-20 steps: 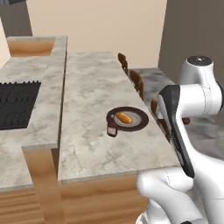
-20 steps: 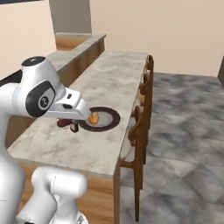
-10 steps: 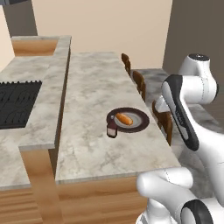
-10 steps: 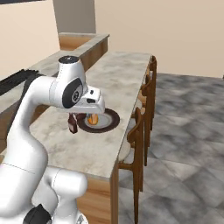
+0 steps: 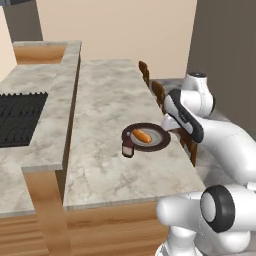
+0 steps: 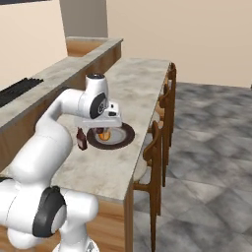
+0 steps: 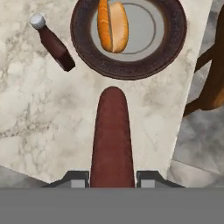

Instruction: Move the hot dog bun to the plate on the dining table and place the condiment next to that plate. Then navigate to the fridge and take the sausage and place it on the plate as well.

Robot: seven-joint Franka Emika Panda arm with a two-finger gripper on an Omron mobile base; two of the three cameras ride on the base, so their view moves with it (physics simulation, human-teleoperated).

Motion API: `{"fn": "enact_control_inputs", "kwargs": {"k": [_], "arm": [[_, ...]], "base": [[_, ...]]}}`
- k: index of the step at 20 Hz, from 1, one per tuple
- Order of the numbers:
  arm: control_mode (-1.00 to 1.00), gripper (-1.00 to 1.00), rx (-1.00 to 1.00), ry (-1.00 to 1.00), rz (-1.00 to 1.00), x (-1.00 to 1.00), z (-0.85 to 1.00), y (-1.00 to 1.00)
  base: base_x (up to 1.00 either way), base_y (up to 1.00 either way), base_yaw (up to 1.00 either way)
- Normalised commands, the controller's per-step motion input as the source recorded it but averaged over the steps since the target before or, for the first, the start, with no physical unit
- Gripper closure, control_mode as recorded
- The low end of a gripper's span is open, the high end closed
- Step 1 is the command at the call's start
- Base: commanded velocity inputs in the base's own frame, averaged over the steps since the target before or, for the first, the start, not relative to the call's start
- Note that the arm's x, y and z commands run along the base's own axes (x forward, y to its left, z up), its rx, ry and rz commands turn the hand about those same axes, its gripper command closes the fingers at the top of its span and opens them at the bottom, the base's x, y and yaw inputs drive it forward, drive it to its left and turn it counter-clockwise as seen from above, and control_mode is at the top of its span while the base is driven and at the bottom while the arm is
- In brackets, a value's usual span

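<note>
Sausage [image 7: 112, 135] is held nearest the hand camera, pinched at its near end between the two fingertips of the gripper [image 7: 112, 177], so that its length is projected forward over the dining table [image 7: 52, 127] near the chair-side edge. It is judged to be light, fairly firm and smooth-skinned, so a roll or slip between the pads is possible; a hold nearer its middle would be steadier, though the present end grip appears sufficient for a short carry. Just beyond its rounded tip lies the plate [image 7: 170, 48], its dark rim close to the tip but not touched by it. On the plate's grey centre the hot dog bun [image 7: 113, 25] is set, soft and easily dented, and room beside it is left for the sausage. Just beside the plate, apart from its rim, the condiment [image 7: 53, 43] stands upright on the marble. Wooden chairs [image 6: 156, 147] are ranged along the right side.
</note>
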Motion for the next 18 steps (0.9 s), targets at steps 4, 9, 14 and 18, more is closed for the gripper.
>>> {"fn": "enact_control_inputs", "kwargs": {"k": [4,9,14,18], "arm": [[-1.00,1.00,0.03,0.00,0.03,0.70,-0.75,0.00],[-1.00,1.00,0.03,-0.04,0.02,0.60,-0.63,0.00],[-1.00,1.00,0.03,-0.09,0.02,0.56,-0.40,0.00],[-1.00,1.00,0.03,-0.13,0.02,0.46,-0.32,0.00]], "base": [[0.00,0.00,0.00],[0.00,0.00,0.00],[0.00,0.00,0.00],[0.00,0.00,0.00]]}}
